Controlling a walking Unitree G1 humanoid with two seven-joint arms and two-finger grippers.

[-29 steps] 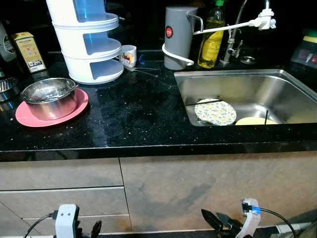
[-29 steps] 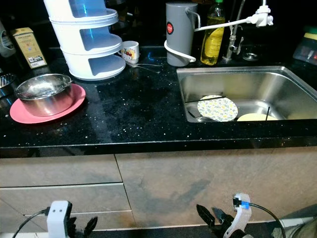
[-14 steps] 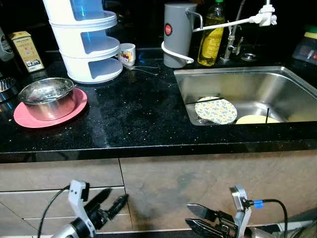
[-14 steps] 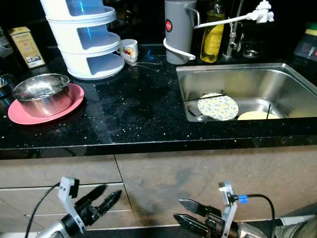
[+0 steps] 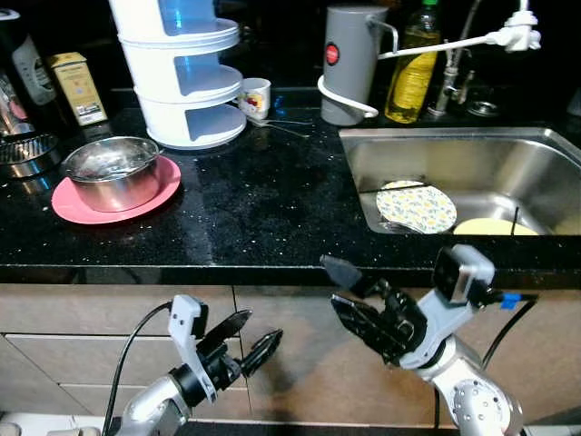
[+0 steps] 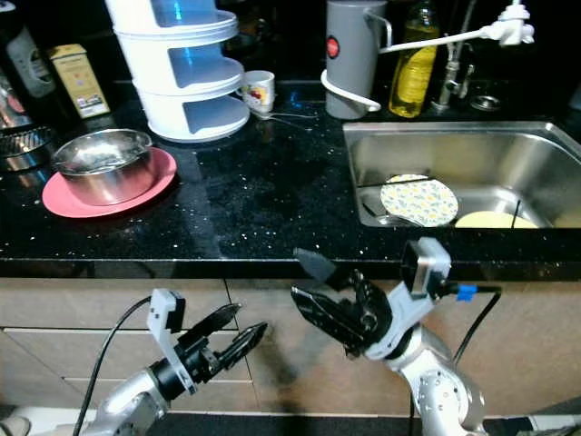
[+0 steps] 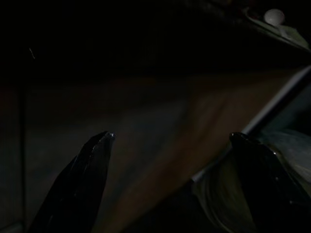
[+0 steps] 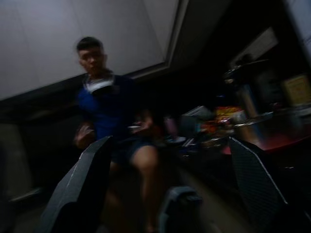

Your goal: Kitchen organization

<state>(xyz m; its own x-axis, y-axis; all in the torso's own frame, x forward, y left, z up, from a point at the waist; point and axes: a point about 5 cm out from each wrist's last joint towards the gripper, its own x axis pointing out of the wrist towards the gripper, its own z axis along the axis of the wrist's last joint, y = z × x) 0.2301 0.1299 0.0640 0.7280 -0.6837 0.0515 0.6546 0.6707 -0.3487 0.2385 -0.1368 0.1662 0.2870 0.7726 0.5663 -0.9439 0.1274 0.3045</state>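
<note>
- Black speckled stone countertop (image 5: 263, 209) runs across the whole scene, with beige cabinet fronts (image 5: 118, 322) underneath.
- Far left on the counter, a small yellow box (image 5: 76, 87) stands upright against the dark back wall.
- Next along, a steel bowl (image 5: 113, 171) sits on a pink plate (image 5: 68, 204), pretty much centred on it.
- Behind that there's a white tiered rack (image 5: 182, 77) with bluish shelves, and just beside its base a little white mug (image 5: 255, 97) with a picture on it.
- Down low in front of the cabinets, the left gripper (image 5: 248, 338) hangs with its two black fingers parted and nothing between them; its wrist view is dark, just cabinet front past the finger tips.
- Middle of the counter's back edge: a grey canister (image 5: 349, 64) with a red dot, a white hose looped round its base.
- The right gripper (image 5: 348, 292) is raised to about counter-edge height in front of the sink, fingers spread wide, holding nothing.
- Its wrist view is blurry and shows a seated person in a blue top across the room.
- Yellow oil bottle (image 5: 412, 71) stands beside the tap (image 5: 449, 77).
- Steel sink (image 5: 454, 150) on the right has a floral plate (image 5: 417, 205) leaning inside, with a plain yellow plate (image 5: 495, 226) next to it.
</note>
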